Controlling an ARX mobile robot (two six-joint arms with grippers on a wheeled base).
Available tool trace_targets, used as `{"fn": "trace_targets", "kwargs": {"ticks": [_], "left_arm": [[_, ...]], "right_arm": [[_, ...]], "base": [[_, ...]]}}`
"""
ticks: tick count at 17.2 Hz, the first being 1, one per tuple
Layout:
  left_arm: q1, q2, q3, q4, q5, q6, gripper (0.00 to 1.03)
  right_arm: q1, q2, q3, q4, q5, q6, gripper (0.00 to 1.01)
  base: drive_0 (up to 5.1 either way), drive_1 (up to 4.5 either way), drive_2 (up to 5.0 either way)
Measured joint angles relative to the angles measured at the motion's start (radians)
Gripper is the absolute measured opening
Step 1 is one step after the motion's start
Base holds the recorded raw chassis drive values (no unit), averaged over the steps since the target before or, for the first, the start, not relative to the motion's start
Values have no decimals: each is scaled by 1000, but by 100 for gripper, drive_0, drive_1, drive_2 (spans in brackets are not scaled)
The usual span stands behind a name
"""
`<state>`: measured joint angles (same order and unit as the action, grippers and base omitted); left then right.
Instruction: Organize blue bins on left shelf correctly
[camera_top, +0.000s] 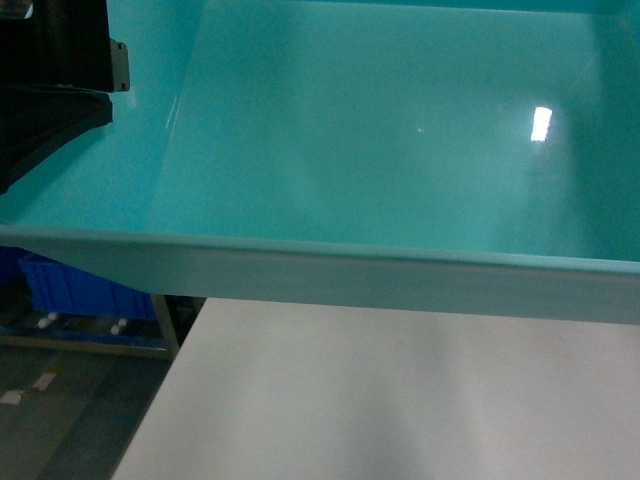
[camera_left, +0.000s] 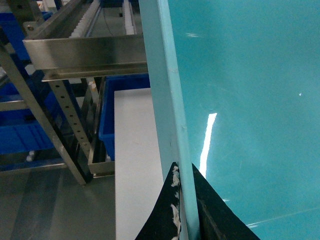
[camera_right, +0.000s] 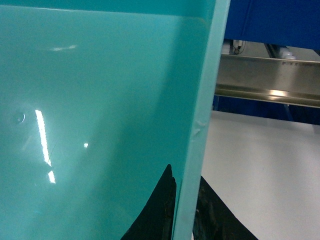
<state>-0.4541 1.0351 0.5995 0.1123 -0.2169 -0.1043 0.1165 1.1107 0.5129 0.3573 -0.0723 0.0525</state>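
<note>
Clamped narrow on the rim of the turquoise bin (camera_left: 240, 100): left gripper (camera_left: 186, 210), one dark finger (camera_left: 162, 215) outside the wall, the other inside, the flat lip pinched between. Same hold on the opposite wall by the right gripper (camera_right: 186, 210), black pads straddling the rim. Carried empty, close under the head camera, above a white table (camera_top: 380, 400), with the left shelf (camera_left: 85, 55) just beyond the bin's left wall.

Best done level and slow: equal height at both rims, no twist between the arms, since thin lips offer little purchase and glossy plastic probably slips under uneven load. Worth keeping the near edge clear of the steel rail while lining up with a roller track.

Smooth, shiny interior, bright ceiling reflections, tapered walls, a small nick on the right lip. Perforated stainless uprights, brushed rails, white rollers. Beyond the shelf frame, ribbed royal-blue totes (camera_left: 120, 110), darker and matte.
</note>
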Motion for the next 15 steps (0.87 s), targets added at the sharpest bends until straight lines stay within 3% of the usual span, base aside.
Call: {"fn": "trace_targets", "kwargs": {"ticks": [15], "left_arm": [[0, 0, 0, -1, 0, 0, 2]], "right_arm": [[0, 0, 0, 0, 0, 0, 8]], "base": [[-493, 243, 243]]}}
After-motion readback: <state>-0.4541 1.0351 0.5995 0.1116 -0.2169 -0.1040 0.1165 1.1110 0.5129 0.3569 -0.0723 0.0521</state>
